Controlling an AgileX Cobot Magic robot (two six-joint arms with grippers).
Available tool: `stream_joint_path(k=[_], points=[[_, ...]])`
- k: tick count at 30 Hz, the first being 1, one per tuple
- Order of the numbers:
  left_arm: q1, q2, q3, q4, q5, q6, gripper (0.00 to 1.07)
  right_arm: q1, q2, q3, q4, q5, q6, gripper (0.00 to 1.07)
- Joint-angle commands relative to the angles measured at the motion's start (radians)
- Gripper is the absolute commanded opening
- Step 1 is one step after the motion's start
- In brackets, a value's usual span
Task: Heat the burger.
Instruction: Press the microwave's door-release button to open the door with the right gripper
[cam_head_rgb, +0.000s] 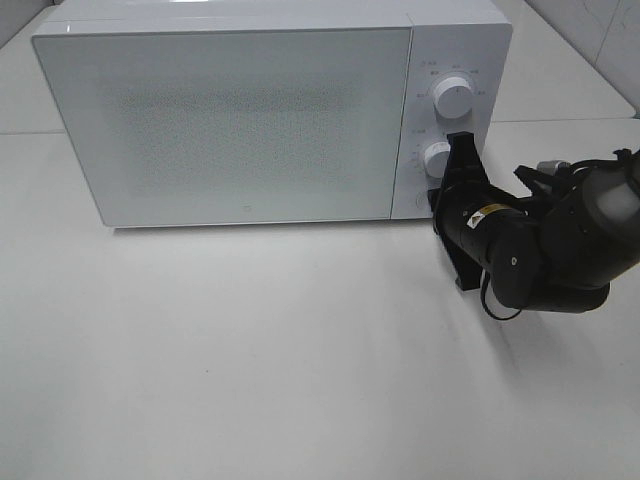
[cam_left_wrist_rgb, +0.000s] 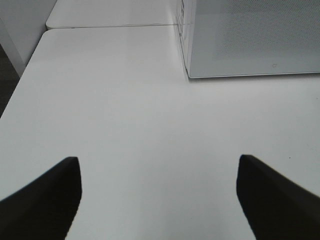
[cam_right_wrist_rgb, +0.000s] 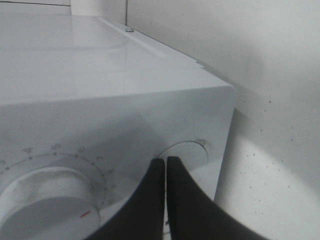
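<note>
A white microwave (cam_head_rgb: 270, 115) sits at the back of a white table (cam_head_rgb: 300, 350), and its door (cam_head_rgb: 225, 125) is closed. The door's dotted screen shows me nothing behind it, so I cannot see the burger in any view and cannot tell where it is. My right arm (cam_head_rgb: 560, 240) reaches in from the right to the control panel, where two round knobs sit one above the other: an upper knob (cam_head_rgb: 453, 97) and a lower knob (cam_head_rgb: 437, 160). From the right wrist camera, the right gripper (cam_right_wrist_rgb: 165, 162) has its two dark fingers pressed together with nothing between them. Their tips are at the rim of a round button (cam_right_wrist_rgb: 187, 155) near the panel's corner, just beside the lower knob (I cannot tell whether the tips actually touch the button). From the left wrist camera, the left gripper (cam_left_wrist_rgb: 157, 200) has its fingers spread wide and holds nothing, with only bare table showing between them. The microwave's front corner is further ahead and off to one side of it.
</note>
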Motion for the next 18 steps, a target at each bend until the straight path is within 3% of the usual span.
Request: stream_joint_path(k=[1, 18], points=[[0.005, -0.016, 0.000, -0.006, 0.003, -0.001, 0.78, -0.010, -0.001, -0.015, -0.020, 0.001, -0.015, 0.00], [0.005, -0.016, 0.000, -0.006, 0.003, -0.001, 0.78, -0.010, 0.057, -0.046, 0.003, -0.152, -0.007, 0.00]])
